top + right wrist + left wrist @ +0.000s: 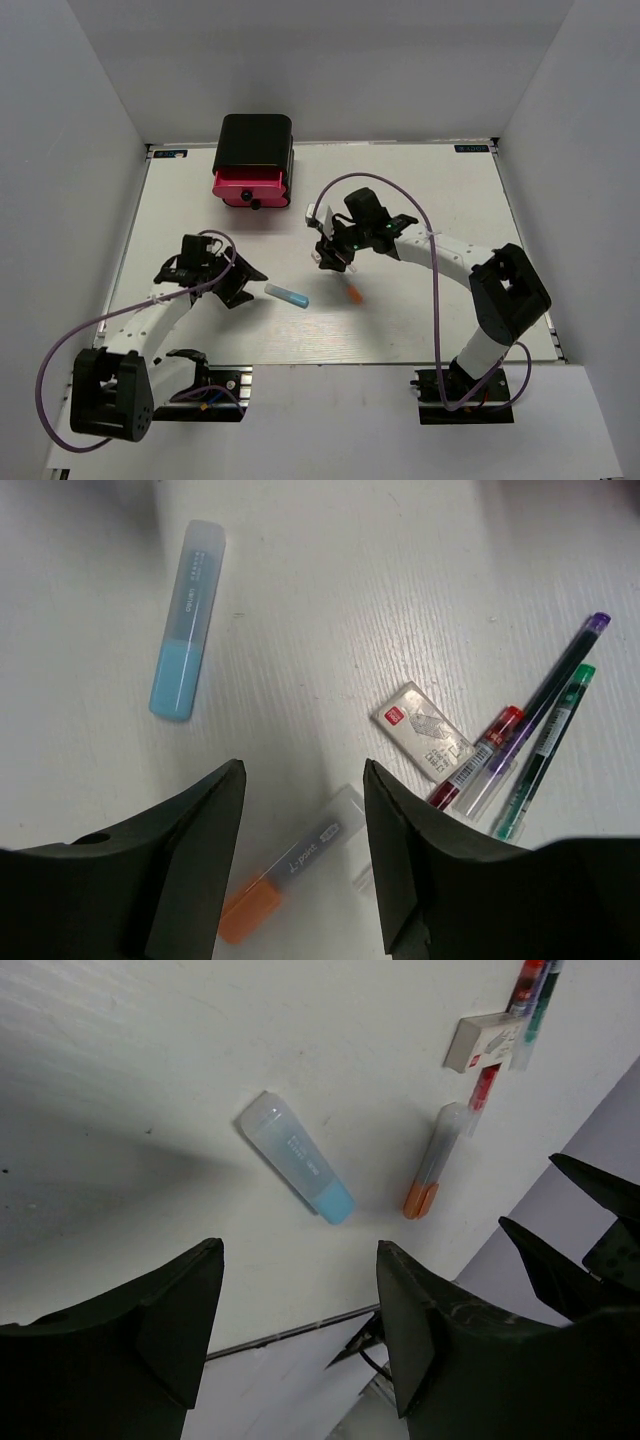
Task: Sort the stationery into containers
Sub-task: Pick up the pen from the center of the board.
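Far left on the desk [450,190]: left arm [160,315], left jaws spread wide, gripping nothing, the tube lying ahead of them.

Further back, by the far edge: one black cabinet [256,138], two pink drawers [250,186] and two round knobs [256,204] on show from above; anything lower hidden beneath.

Centre, between the two arms: one light-blue tube [288,295], flat on the desk, apart from all else.

Next, right jaws wide apart and empty, poised over a small cluster. Counted from the right wrist view: one white block [422,730] and three thin pens, namely red-capped [478,752], purple-capped [548,702] and green-capped [548,742], side by side, block touching the red one.

Just right of that: one orange-ended marker [355,293], flat, then the right arm [450,260].

All stationery out on the desk, none in the drawers.

From above, block and pens almost wholly covered by the right arm's wrist. In the left wrist view, pens cut off at the upper edge.
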Tool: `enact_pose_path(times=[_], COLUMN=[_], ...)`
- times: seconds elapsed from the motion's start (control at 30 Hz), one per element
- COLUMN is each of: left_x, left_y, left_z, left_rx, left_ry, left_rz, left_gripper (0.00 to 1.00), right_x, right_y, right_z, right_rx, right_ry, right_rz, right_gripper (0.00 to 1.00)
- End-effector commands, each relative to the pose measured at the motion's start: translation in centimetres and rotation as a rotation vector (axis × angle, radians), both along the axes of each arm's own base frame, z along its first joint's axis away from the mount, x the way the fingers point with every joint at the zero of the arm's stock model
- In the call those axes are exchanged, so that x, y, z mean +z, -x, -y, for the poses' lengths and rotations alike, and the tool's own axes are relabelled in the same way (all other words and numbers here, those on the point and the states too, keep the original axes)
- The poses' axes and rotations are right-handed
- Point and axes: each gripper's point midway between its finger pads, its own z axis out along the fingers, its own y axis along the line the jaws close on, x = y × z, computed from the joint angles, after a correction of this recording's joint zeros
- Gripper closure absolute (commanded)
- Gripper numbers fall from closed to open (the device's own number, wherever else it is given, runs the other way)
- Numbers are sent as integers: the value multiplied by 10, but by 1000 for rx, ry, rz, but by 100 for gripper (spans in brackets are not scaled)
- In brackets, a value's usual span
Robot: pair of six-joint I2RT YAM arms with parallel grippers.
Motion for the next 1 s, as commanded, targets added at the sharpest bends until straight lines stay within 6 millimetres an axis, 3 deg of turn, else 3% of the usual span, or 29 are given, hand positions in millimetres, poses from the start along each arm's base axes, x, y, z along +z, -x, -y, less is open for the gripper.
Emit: enact_pose_path(times=[0.0,0.23,0.37,0.6,0.67,0.7,0.77,0.9,0.97], left_x=[8,-12,-10,-42,-41,-51,-52,-61,-62], left_y=[-6,5,-5,-1,-2,-2,-9,-2,-5], left_z=[6,25,42,62,72,69,72,76,80], left_rx=[44,35,34,69,61,70,78,57,48], left_ry=[-6,-93,-105,-161,-178,-214,-252,-292,-289], left_rz=[-84,-307,-310,-506,-540,-576,-594,-649,-637], left_gripper=[28,25,24,24,24,25,28,31,44], right_x=[5,1,1,-3,-6,-5,-7,-9,-9], right_y=[-1,3,3,10,11,12,14,17,18], right_z=[4,12,18,32,38,39,43,49,50], right_rx=[-59,-91,-118,-132,-145,-148,-153,-164,-165], right_ry=[7,9,11,23,28,28,27,29,28], right_rz=[-7,-15,-11,-14,-23,-25,-33,-44,-46], right_gripper=[43,42,42,40,40,40,40,40,40])
